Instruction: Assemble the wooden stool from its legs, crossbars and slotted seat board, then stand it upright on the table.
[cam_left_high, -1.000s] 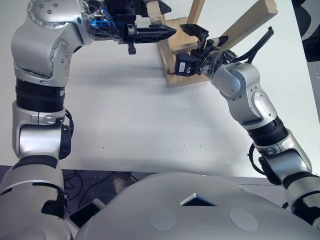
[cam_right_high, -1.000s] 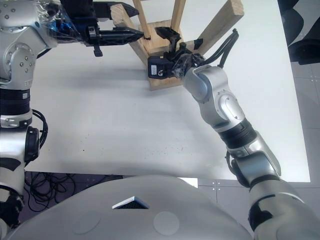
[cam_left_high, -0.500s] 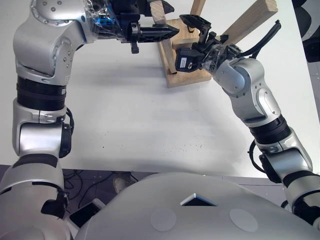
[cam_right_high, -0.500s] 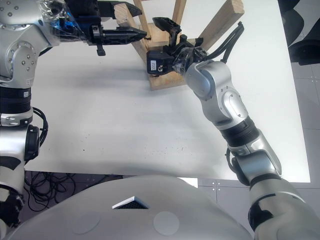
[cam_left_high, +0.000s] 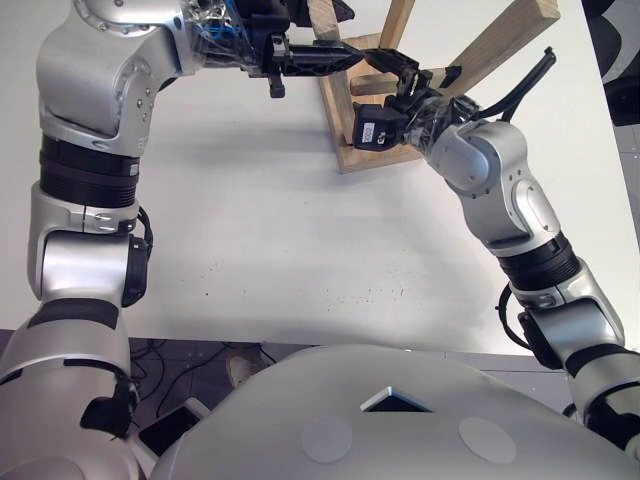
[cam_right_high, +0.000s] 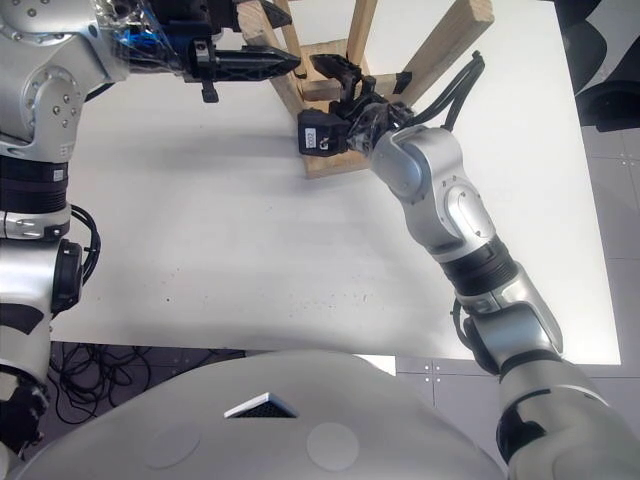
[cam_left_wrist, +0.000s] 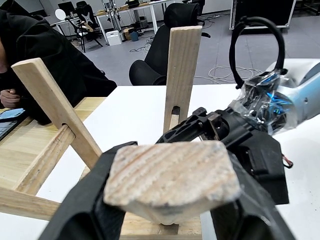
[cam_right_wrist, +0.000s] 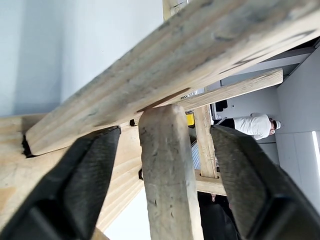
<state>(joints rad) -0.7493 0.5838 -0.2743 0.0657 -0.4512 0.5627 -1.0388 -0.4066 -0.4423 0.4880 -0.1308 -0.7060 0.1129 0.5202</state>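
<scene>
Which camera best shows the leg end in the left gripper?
The left wrist view: the leg end sits squarely between the fingers. Both eye views show the left gripper from the side, the leg mostly behind it; the right wrist view faces other stool parts.

L gripper (cam_left_wrist: 169, 195), clamped on a stool leg (cam_left_high: 322, 20), shifted slightly toward the table's (cam_left_high: 250, 220) far edge. R gripper (cam_left_high: 415, 72) popped up briefly, then dropped back astride the crossbar (cam_left_high: 368, 85).

1. A white tabletop (cam_left_high: 250, 230) spans the scene under even light.
2. Grey tiled floor (cam_right_high: 600, 220) lies beside it, with black cables (cam_right_high: 100, 385) below its near edge.
3. A black office chair (cam_left_wrist: 147, 67) stands beyond, near distant desks (cam_left_wrist: 125, 9).
</scene>
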